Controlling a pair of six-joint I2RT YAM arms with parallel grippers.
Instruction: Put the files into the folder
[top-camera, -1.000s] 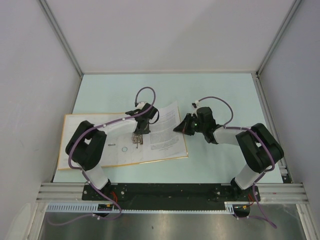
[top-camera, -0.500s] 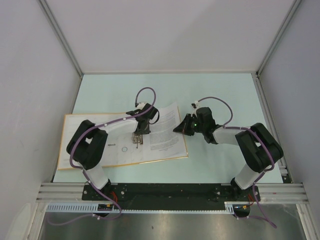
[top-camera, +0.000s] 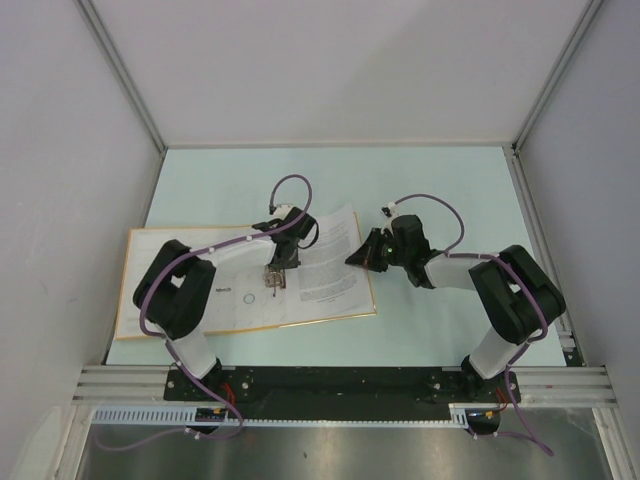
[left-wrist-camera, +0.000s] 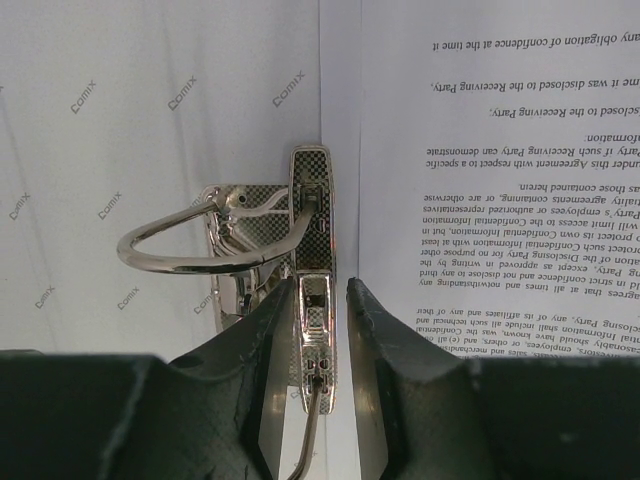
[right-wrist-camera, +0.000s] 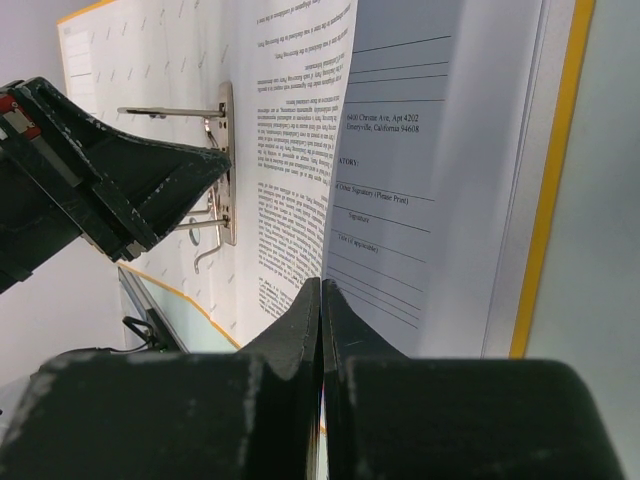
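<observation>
- Pale green table (top-camera: 440, 190), white walls around: the folder (top-camera: 230, 310) lies open and flat on the near-left part.
- Left gripper (left-wrist-camera: 320, 290) hovers over the ring mechanism (left-wrist-camera: 250, 240), its fingers apart on either side of the lever (left-wrist-camera: 312, 230).
- Right gripper (right-wrist-camera: 320, 295) is closed on the edge of a sheet of the files (top-camera: 335, 270), which rest on the folder's right half.
</observation>
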